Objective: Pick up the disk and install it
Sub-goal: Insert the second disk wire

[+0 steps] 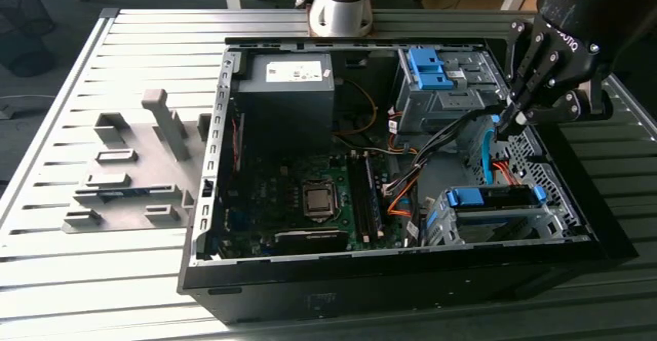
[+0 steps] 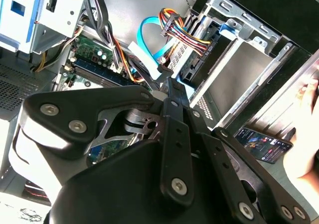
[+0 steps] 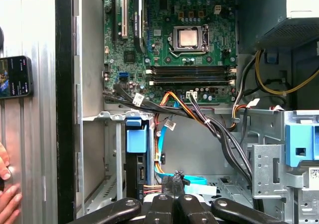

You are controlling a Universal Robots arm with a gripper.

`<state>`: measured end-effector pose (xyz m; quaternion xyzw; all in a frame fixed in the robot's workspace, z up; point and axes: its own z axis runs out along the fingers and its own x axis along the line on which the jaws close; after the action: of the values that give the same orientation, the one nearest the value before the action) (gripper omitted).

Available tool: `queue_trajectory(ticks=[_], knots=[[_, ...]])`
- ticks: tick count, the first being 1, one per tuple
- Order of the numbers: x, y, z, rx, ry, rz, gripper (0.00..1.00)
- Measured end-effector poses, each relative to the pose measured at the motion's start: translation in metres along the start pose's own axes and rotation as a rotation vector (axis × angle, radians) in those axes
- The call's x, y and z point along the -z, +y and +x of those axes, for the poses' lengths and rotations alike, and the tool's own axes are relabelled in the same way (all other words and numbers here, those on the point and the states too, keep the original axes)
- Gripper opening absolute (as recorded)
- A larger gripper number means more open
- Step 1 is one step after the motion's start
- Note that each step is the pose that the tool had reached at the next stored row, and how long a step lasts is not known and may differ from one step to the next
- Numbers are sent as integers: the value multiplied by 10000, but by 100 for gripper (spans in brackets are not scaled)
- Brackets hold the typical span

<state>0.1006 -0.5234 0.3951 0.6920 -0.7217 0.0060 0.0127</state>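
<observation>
The disk [image 1: 491, 199] sits in the metal drive cage [image 1: 549, 218] at the case's corner, low on the exterior view's right. Its blue carrier faces up. In the first wrist view the disk [image 3: 136, 157] shows as a dark edge with a blue tab, and coloured wires run to its end. The second wrist view has the disk [image 2: 199, 55] with a cable plug on it. My gripper [image 1: 505, 125] hangs inside the case beside the cage, over a light blue cable [image 3: 197, 180]. Both wrist views show its fingers [image 3: 172, 204] pressed together, shut, with nothing held between them.
A bare blue bracket [image 1: 426, 68] fills the upper bay. The grey power supply [image 1: 288, 75] and motherboard [image 1: 308, 195] lie in the open case. Cable bundles [image 3: 209, 122] cross near the cage. A person's hand [image 3: 7, 196] and a phone [image 3: 15, 77] rest beside the case. A grey fixture [image 1: 134, 179] stands on the table.
</observation>
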Motion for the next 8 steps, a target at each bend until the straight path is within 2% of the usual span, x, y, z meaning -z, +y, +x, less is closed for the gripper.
queue_trajectory(ticks=[1, 2, 3, 4, 8], knots=[[-3, 0, 0, 0, 12, 1, 11], [-6, 0, -1, 0, 66, 3, 11], [-9, 0, -6, -1, 152, 5, 11], [-13, 0, -12, -1, 175, 4, 11], [-16, 2, -69, -1, 176, 0, 11]])
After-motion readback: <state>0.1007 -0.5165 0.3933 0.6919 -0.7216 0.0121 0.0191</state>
